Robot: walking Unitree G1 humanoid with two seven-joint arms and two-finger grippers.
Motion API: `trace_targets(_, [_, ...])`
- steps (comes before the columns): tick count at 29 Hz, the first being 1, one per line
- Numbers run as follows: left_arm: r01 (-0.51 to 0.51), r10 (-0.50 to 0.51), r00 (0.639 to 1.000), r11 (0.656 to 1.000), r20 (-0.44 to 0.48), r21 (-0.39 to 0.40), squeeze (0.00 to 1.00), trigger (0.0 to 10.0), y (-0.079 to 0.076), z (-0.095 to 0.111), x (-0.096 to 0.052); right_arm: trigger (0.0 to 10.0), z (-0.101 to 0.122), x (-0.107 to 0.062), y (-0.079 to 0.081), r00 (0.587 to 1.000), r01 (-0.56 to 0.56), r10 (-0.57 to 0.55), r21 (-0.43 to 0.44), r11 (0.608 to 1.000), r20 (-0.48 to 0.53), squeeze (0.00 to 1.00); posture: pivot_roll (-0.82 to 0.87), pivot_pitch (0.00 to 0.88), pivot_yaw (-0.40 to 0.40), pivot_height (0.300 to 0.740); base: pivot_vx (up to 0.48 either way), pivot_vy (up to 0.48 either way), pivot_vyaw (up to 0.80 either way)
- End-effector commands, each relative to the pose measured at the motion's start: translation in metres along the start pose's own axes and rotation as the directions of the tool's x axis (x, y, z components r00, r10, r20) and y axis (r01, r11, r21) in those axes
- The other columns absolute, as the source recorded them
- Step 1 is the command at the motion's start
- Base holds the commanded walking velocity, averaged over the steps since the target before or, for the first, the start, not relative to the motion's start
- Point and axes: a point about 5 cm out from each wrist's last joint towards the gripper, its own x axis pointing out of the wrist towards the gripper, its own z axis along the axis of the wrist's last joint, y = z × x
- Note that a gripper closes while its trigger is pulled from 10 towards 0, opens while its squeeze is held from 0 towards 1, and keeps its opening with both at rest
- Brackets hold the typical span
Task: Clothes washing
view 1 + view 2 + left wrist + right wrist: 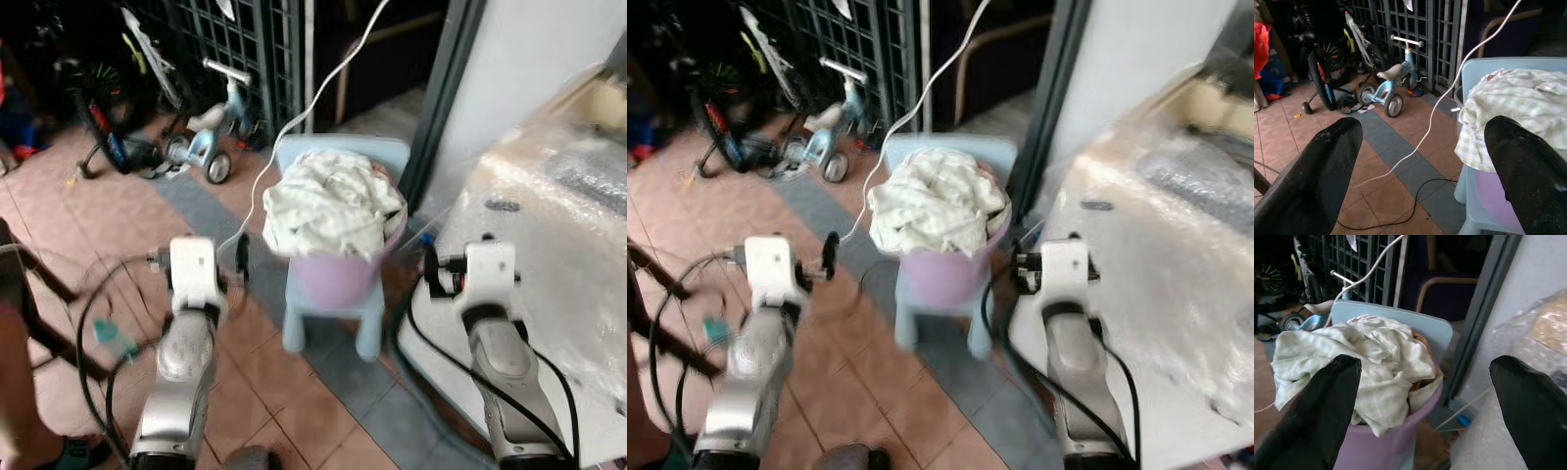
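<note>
A pile of pale checked clothes heaps above the rim of a lilac bucket, which stands on a small light-blue plastic chair on the tiled floor. The cloth spills over the bucket's edge on the side toward the left arm and hangs partway down its wall. The left gripper is held out short of the chair on its left, its fingers spread wide with nothing between them; the right gripper is level with it on the other side, fingers equally far apart and empty, the bucket lying ahead between the two. Open tile runs to the left of the chair, crossed by a black cable on the floor and a white cord that hangs down past the chair back. On the right the room is tight: a white appliance wrapped in clear plastic stands just beside the right arm, with a dark door frame behind the chair. Farther back, a child's tricycle and bicycles stand against a metal grille.
</note>
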Motion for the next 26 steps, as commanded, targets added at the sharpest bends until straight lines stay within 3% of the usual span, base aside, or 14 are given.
trace_targets(1, [-0.014,0.014,1.000,1.000,0.001,-0.002,0.00,10.0,0.004,0.002,0.003,10.0,0.002,0.002,0.008,1.000,-0.027,0.027,0.012,1.000,0.010,0.00,-0.05,0.017,0.055,0.740,0.394,0.270,0.00])
trace_targets(10, [-0.009,0.009,1.000,1.000,0.016,0.003,0.00,10.0,0.003,0.004,0.005,10.0,0.003,0.002,0.013,0.999,-0.046,0.046,-0.002,0.999,0.016,0.00,-0.05,0.021,0.059,0.740,0.397,0.270,0.00])
trace_targets(20, [-0.006,0.006,1.000,1.000,0.001,0.003,0.00,10.0,-0.002,-0.001,0.007,10.0,-0.003,0.003,0.025,0.995,-0.100,0.100,-0.025,0.995,-0.011,0.00,-0.04,0.023,0.050,0.740,0.428,0.000,0.00])
trace_targets(26, [-0.008,0.008,0.999,1.000,-0.041,0.000,0.00,10.0,-0.003,-0.005,0.009,10.0,0.000,0.009,0.033,0.986,-0.165,0.165,-0.035,0.986,-0.004,0.00,-0.01,0.030,0.012,0.740,0.043,0.000,0.00])
